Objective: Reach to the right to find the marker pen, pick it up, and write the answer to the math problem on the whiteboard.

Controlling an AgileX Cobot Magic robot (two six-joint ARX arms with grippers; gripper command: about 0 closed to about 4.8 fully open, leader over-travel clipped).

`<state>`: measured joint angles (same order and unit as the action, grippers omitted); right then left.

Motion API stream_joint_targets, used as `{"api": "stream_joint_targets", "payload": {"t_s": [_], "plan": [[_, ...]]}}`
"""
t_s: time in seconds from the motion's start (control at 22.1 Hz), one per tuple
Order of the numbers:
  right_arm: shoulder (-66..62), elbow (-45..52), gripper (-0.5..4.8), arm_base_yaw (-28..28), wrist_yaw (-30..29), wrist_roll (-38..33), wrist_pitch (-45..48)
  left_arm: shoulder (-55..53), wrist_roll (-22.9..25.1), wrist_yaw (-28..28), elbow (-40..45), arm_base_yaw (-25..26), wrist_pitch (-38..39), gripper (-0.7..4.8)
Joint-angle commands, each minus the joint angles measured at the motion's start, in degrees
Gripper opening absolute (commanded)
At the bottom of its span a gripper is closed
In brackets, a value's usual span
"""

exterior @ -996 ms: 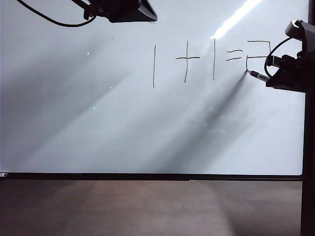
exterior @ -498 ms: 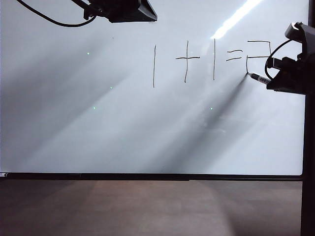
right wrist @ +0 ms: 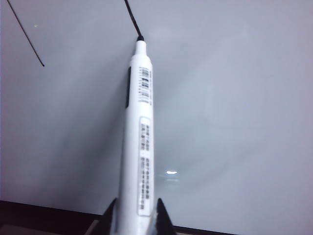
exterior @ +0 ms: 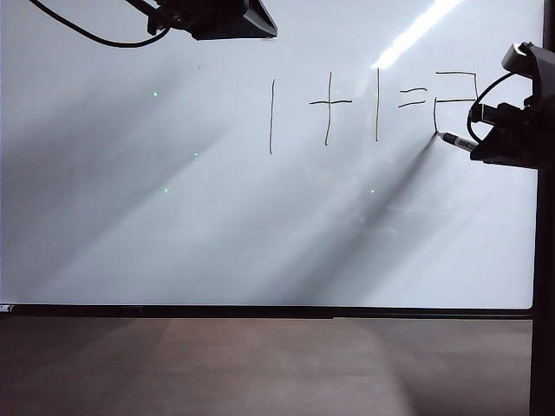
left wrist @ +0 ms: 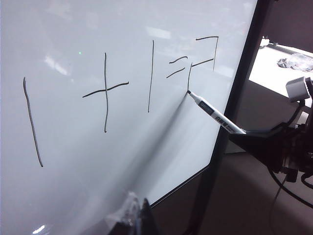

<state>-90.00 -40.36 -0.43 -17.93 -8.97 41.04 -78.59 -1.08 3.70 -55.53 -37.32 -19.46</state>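
The whiteboard [exterior: 217, 225] fills most of the exterior view. The math problem [exterior: 328, 108] reads one plus one equals in thin black strokes. Right of it, the answer [exterior: 455, 91] shows a top bar, a right side, a middle bar and a short left side going down. My right gripper [exterior: 475, 146] reaches in from the right edge, shut on the marker pen [exterior: 453, 139]. The pen's tip touches the board at the lower end of that left stroke. In the right wrist view the marker pen [right wrist: 139, 132] stands pale between the jaws. My left gripper [exterior: 264, 26] hangs shut at the top, empty.
A black frame [exterior: 260, 310] edges the board's bottom, with a brown surface [exterior: 260, 364] below. A black post [exterior: 545, 303] runs down the right side. A black cable [exterior: 78, 30] loops at the top left. The left wrist view shows a pale table [left wrist: 288, 61] beyond the board.
The right gripper has drawn the pen tip a little downward, lengthening the left stroke of the answer. The left arm has not moved.
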Motion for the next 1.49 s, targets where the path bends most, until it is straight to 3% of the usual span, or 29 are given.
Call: {"api": "stream_joint_targets", "payload": {"t_s": [0.05, 0.36, 0.54, 0.95, 1.49], "plan": [[-0.1, -0.2, -0.07, -1.0, 1.6, -0.6, 0.3, 0.2, 0.1, 0.1, -0.1, -0.1, -0.7, -0.04], [0.0, -0.2, -0.07, -6.2, 1.0, -1.7, 0.5, 0.2, 0.1, 0.1, -0.1, -0.1, -0.7, -0.05], [0.1, -0.2, -0.07, -8.7, -2.2, -2.3, 1.2, 0.2, 0.1, 0.1, -0.1, -0.1, -0.7, -0.05], [1.3, 0.0, -0.07, -8.0, -4.9, -3.7, 2.8, 0.2, 0.1, 0.1, -0.1, -0.1, -0.7, -0.04], [17.3, 10.6, -0.07, -7.9, -0.8, -6.6, 2.0, 0.1, 0.1, 0.0, -0.1, -0.1, -0.3, -0.05]]}}
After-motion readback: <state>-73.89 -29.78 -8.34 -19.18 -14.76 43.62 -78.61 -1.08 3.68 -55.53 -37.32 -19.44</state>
